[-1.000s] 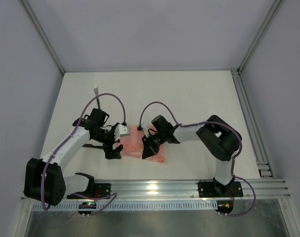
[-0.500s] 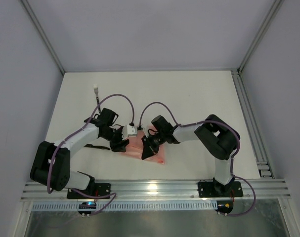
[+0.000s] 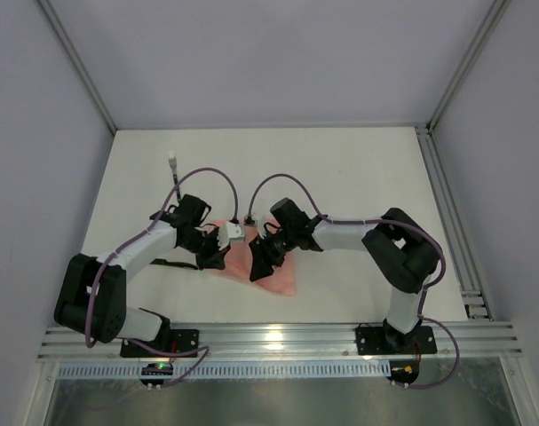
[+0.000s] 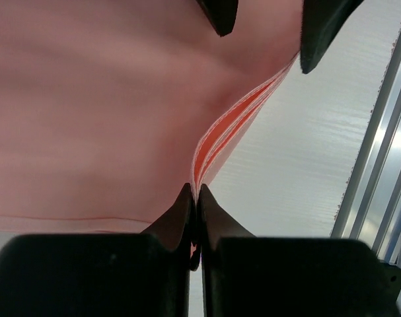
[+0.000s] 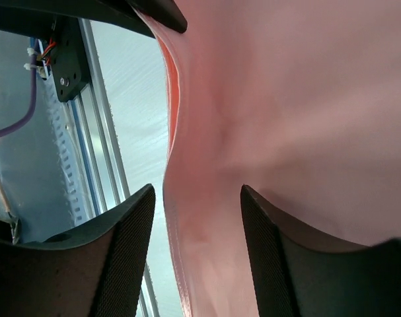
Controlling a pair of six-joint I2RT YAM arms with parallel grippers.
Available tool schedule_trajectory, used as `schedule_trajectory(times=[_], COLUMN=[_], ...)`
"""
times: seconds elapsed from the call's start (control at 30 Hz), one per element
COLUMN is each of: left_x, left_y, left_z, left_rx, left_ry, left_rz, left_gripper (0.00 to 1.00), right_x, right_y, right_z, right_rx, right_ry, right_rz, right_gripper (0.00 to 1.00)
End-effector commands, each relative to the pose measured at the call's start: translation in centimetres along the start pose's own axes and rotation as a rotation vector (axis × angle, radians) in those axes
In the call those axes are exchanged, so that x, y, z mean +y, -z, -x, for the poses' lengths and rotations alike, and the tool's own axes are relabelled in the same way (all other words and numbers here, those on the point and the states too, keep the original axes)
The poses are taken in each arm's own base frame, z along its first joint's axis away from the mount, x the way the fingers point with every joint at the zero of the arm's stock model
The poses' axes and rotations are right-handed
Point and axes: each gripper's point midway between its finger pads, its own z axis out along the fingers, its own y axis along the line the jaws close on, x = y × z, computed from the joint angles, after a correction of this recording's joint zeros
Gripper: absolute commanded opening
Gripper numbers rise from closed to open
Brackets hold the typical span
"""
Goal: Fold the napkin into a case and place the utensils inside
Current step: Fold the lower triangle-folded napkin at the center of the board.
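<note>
The salmon-pink napkin (image 3: 278, 277) lies folded on the white table between my two grippers. My left gripper (image 3: 217, 259) is at the napkin's left edge. In the left wrist view that gripper (image 4: 195, 190) is shut on the layered edge of the napkin (image 4: 88, 119). My right gripper (image 3: 258, 266) is over the middle of the napkin. In the right wrist view it (image 5: 197, 195) stands open, its fingers astride the napkin (image 5: 306, 99) without pinching it. One dark utensil (image 3: 165, 264) lies left of the left gripper. Another stick with a white tip (image 3: 175, 173) lies farther back.
An aluminium rail (image 3: 278, 335) runs along the table's near edge and also shows as rail slots (image 4: 378, 152) and a rail with a bracket (image 5: 101, 132). A second rail (image 3: 451, 222) borders the right side. Grey walls close in the table.
My left gripper moved right to the napkin's edge and shut on it. My right gripper opened, letting go of the napkin, and shifted slightly back.
</note>
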Motion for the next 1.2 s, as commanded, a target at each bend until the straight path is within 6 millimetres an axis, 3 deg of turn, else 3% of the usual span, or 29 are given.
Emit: schedule_trajectory(times=[0.0, 0.13, 0.2, 0.33, 0.4, 0.53, 0.67, 0.77, 0.97, 1.17], left_x=[0.3, -0.4, -0.6, -0.8, -1.1, -1.6, -1.9, -1.1, 1.5, 4.4], left_y=[0.7, 0.9, 1.0, 1.1, 1.2, 1.6, 2.5, 3.5, 4.4, 3.7], left_z=[0.7, 0.8, 0.9, 1.1, 1.4, 2.2, 3.2, 3.8, 4.8, 4.6], left_rx=[-0.036, -0.059, -0.066, -0.072, -0.087, -0.124, -0.187, -0.241, -0.321, -0.365], left_ry=[0.053, 0.05, 0.045, 0.042, 0.042, 0.035, 0.05, 0.095, 0.213, 0.334], left_rz=[0.015, -0.003, -0.007, -0.016, -0.031, -0.06, -0.103, -0.127, -0.147, -0.178], left_gripper=[0.0, 0.0, 0.0, 0.0, 0.0, 0.0, 0.0, 0.0, 0.0, 0.0], right_x=[1.4, 1.2, -1.1, -5.4, -7.5, -9.8, -10.0, -9.7, -8.9, -8.5], right_y=[2.9, 5.4, 6.4, 5.9, 4.5, 2.9, 2.2, 2.2, 2.2, 1.9], right_z=[3.0, 5.4, 7.0, 8.1, 7.2, 4.2, -0.5, -2.8, -4.6, -5.3], right_rx=[-0.038, -0.126, -0.193, -0.24, -0.212, -0.178, -0.125, -0.093, -0.051, -0.024], right_ry=[0.073, 0.071, 0.045, -0.088, -0.161, -0.279, -0.382, -0.415, -0.41, -0.387], right_rz=[-0.077, -0.125, -0.191, -0.257, -0.282, -0.317, -0.326, -0.32, -0.283, -0.241], right_gripper=[0.6, 0.6, 0.58, 0.22, 0.16, 0.07, 0.04, 0.04, 0.04, 0.04])
